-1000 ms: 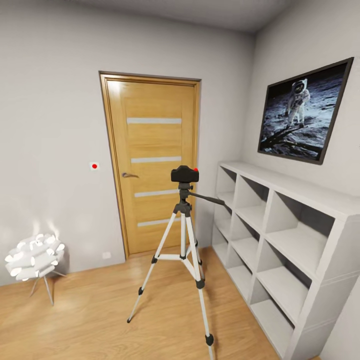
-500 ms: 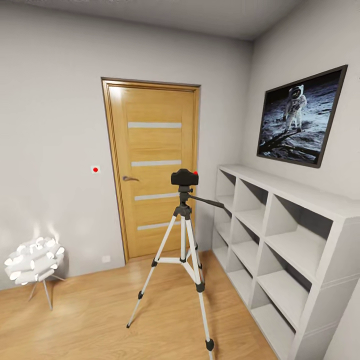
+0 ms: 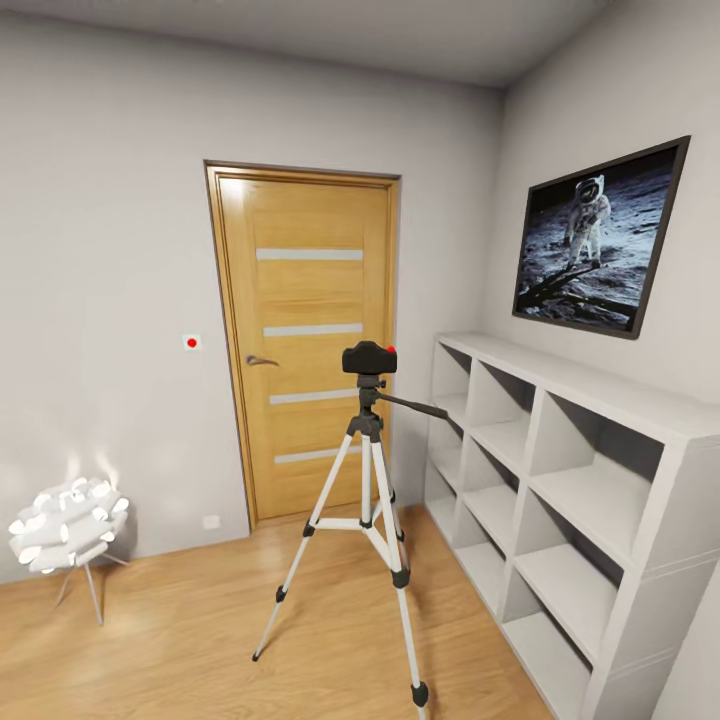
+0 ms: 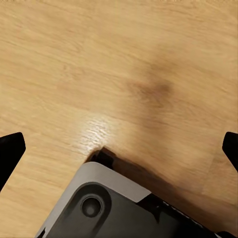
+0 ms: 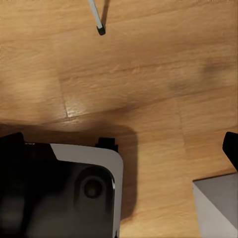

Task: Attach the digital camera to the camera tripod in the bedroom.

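The digital camera (image 3: pixel 368 357), small and black with a red button at its top right corner, sits on the head of the camera tripod (image 3: pixel 366 490) in the bedroom. The tripod stands on the wood floor in front of the door, legs spread, its black pan handle (image 3: pixel 415 405) pointing right. In the left wrist view my left gripper (image 4: pixel 119 148) is open over bare floor, nothing between its fingertips (image 4: pixel 10 153). The right wrist view has my right gripper (image 5: pixel 121 146) open too, above the floor, with one tripod foot (image 5: pixel 100 29) ahead of it.
A wooden door (image 3: pixel 305 340) is shut behind the tripod. White shelving (image 3: pixel 560 480) lines the right wall under a framed astronaut picture (image 3: pixel 600 240). A white floor lamp (image 3: pixel 68 525) stands at the left. My grey base (image 4: pixel 114 208) shows below both grippers.
The head view has tipped up a little, so the whole room sits slightly lower. The camera and the tripod stand as before.
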{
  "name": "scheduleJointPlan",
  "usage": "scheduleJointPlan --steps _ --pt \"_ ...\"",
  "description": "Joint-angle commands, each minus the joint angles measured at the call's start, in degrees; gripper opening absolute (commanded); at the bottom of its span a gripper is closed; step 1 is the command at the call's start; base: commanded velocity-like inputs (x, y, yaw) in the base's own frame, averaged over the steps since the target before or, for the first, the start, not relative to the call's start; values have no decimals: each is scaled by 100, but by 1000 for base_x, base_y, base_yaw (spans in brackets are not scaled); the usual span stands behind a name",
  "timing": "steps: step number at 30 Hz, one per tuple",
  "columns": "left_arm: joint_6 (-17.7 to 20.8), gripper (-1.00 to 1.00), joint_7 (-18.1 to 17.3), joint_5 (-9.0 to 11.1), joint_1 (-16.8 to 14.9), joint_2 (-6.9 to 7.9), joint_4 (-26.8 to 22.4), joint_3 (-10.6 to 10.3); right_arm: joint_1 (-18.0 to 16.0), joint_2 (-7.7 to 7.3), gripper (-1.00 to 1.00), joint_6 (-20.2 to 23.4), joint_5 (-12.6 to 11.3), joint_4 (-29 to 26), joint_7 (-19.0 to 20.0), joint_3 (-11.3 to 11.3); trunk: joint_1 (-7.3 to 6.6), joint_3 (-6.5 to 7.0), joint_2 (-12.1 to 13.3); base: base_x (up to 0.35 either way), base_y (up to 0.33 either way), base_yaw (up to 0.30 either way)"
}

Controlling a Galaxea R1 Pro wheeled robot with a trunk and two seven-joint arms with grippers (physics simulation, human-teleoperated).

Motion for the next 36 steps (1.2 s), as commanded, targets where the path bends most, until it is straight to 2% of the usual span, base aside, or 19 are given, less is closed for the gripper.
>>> scheduleJointPlan --steps 1,22,36 --pt "-7 100 23 37 0 0 -5 -48 -7 -2 100 -33 53 15 11 -19 2 -2 -4 0 0 0" --pt "-7 100 23 36 0 0 -3 -48 -7 -23 100 -49 97 9 15 1 2 0 -4 0 0 0" --pt "-7 100 27 32 0 0 -4 -56 -7 39 100 -59 109 9 6 1 2 0 -4 0 0 0"
